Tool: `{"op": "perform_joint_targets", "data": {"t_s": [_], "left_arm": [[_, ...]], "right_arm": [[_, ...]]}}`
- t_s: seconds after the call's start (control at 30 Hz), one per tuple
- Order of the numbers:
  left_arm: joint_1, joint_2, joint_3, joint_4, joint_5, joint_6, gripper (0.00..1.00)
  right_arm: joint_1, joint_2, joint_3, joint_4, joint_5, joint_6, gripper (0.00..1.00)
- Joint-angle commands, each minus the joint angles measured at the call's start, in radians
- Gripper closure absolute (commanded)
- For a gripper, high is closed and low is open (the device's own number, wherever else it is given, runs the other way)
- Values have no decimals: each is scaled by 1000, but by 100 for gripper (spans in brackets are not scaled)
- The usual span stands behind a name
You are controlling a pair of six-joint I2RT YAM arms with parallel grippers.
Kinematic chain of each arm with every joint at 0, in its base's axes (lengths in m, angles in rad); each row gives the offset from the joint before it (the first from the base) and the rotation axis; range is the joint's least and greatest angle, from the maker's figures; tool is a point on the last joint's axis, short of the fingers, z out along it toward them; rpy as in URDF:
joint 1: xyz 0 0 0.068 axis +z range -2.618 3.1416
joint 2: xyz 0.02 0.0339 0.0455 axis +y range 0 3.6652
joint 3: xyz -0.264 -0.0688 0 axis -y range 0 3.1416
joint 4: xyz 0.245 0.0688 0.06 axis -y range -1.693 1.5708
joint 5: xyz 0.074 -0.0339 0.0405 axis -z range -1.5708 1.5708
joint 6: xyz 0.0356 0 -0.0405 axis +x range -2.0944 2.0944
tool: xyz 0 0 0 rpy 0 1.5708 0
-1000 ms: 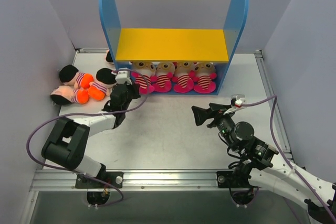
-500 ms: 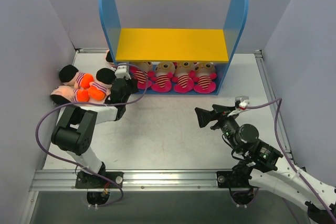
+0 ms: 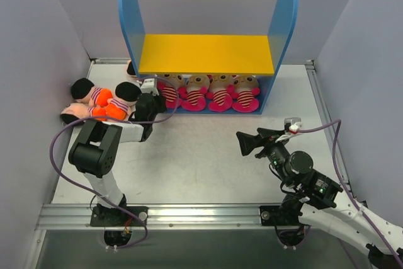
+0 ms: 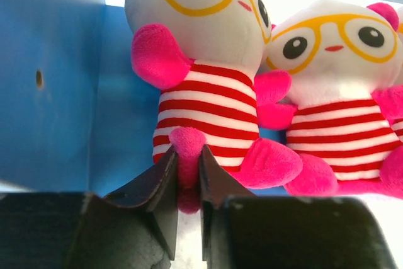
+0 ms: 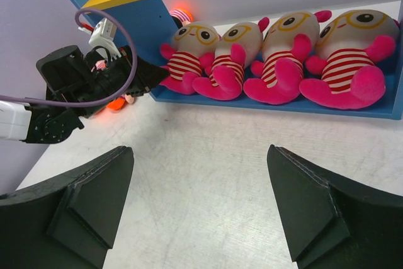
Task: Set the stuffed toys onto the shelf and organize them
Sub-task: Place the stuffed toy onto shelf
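Fuzzy round-headed toys (image 3: 196, 92), smooth shelf (image 3: 208, 55)

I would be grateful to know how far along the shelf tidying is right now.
Done: four striped toys sit side by side on the shelf's lower level. In hand: the left gripper's fingers pinch the leftmost one's pink foot. Left: the orange-bottomed toys lie on the table beside the shelf.

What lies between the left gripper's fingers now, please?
The pink foot of the leftmost striped toy sits between the fingers of the left gripper, touching both, in the left wrist view.
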Motion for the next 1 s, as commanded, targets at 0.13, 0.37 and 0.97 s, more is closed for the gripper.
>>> {"op": "perform_joint_targets", "data": {"t_s": [0.13,0.37,0.97], "left_arm": [[12,-12,63,4,-38,25,70],[12,-37,60,-39,-71,24,49],[9,-239,-47,-205,-159,-176,30]], "right_arm": [[5,-20,1,-5,19,12,10],[5,-17,1,-10,12,20,10],[6,-4,-2,-22,-21,35,10]]}}
